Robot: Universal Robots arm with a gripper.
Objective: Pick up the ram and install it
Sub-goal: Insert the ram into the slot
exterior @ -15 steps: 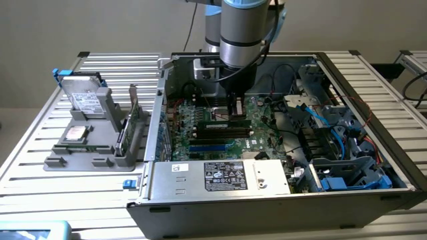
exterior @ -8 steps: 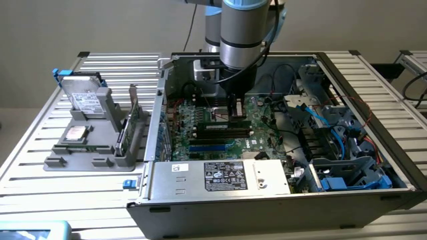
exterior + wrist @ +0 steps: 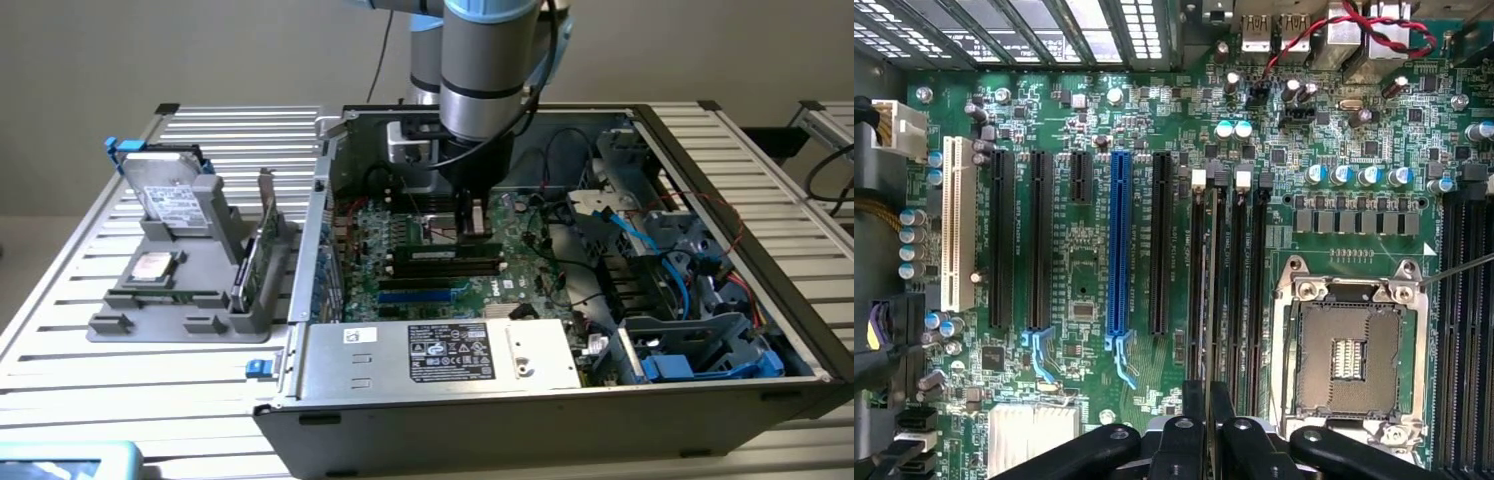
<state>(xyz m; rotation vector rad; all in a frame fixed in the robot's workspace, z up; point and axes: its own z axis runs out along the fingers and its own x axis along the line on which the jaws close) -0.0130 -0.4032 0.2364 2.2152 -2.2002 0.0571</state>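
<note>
Slatted metal table [image 3: 160, 350], beige wall behind; on it you have one open computer case [image 3: 534, 420] lying on its side and one grey fixture [image 3: 174, 325] at the exterior view's left. Item 1: one arm [image 3: 487, 60], reaching down into the case. Item 2: one gripper [image 3: 1208, 398], fingers [image 3: 1192, 430] clenched on the ram. Item 3: one ram [image 3: 1211, 290], standing on edge over the motherboard [image 3: 1084, 290], so that you see it from the wrist as a thin line; its long axis runs parallel to the black memory slots [image 3: 1239, 300] and in line with one of them. Whether it is seated you cannot tell. Item 4: one empty processor socket [image 3: 1349, 360] beside those slots. Item 5: one blue slot [image 3: 1119, 240], one white slot [image 3: 954, 220]. Item 6, on the fixture: one silver hard drive [image 3: 174, 195], propped upright, and one green expansion card [image 3: 267, 245], on edge.
</note>
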